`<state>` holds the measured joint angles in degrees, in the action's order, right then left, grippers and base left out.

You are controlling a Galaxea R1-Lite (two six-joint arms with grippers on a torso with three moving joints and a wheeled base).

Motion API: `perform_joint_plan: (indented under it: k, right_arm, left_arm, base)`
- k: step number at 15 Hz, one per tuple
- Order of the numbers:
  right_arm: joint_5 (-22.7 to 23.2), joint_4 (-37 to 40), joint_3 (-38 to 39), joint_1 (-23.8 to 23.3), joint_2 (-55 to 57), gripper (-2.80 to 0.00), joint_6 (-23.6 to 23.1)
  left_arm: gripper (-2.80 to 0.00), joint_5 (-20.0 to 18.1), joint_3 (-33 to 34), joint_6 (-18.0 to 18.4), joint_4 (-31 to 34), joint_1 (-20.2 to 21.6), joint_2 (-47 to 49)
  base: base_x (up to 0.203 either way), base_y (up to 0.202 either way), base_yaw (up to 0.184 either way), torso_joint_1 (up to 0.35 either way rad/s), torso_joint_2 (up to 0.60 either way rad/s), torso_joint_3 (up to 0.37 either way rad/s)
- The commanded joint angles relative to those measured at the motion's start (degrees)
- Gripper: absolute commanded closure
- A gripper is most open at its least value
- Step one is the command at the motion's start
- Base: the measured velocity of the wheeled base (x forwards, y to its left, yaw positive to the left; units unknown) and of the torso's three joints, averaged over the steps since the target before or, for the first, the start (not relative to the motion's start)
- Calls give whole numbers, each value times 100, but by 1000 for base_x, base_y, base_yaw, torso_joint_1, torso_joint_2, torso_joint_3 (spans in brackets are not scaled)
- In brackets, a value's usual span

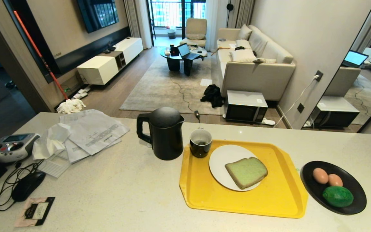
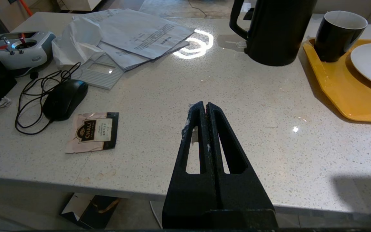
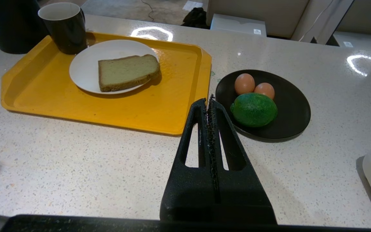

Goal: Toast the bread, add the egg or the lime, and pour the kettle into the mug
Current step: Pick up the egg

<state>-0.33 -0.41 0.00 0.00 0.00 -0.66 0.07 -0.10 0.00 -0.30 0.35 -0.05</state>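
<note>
Nearest the robot, the left gripper point(image 2: 204, 108) and the right gripper point(image 3: 207, 102) hang over the near edge of the speckled surface point(image 1: 124, 187), each with its fingers pressed together and nothing held. A bare stretch of surface lies ahead of the left gripper. Beyond the right gripper, the yellow tray point(image 1: 269, 199) carries a white plate point(image 1: 221, 158) with the bread point(image 1: 246, 171), and the mug point(image 1: 200, 142) at its far left corner. Just right of the tray, a black dish point(image 1: 353, 187) holds two eggs point(image 1: 320, 175) and the lime point(image 1: 337, 196). The kettle point(image 1: 164, 133) stands near the far edge, just left of the mug. Papers point(image 1: 92, 132) crowd the left.
</note>
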Motion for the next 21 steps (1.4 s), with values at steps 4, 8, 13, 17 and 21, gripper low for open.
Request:
perform_joint_plan:
  k: [4,8,13,17,21]
  right_arm:
    - [33,6,0,0,9,0,-101]
    - [24,-2,0,0,9,0,-83]
    - [33,-2,0,0,9,0,-101]
    - [24,-2,0,0,9,0,-83]
    - [15,-2,0,0,9,0,-66]
  left_arm:
    - [0,1,1,8,-5,0,-4]
    - [0,1,1,8,-5,5,0]
    - [0,1,1,8,-5,9,1]
    - [0,1,1,8,-5,4,-4]
    - [0,1,1,8,-5,9,-4]
  base:
    - [0,0,0,0,0,0]
    - [0,0,0,0,0,0]
    - [0,0,0,0,0,0]
    - [0,0,0,0,0,0]
    - [0,0,0,0,0,0]
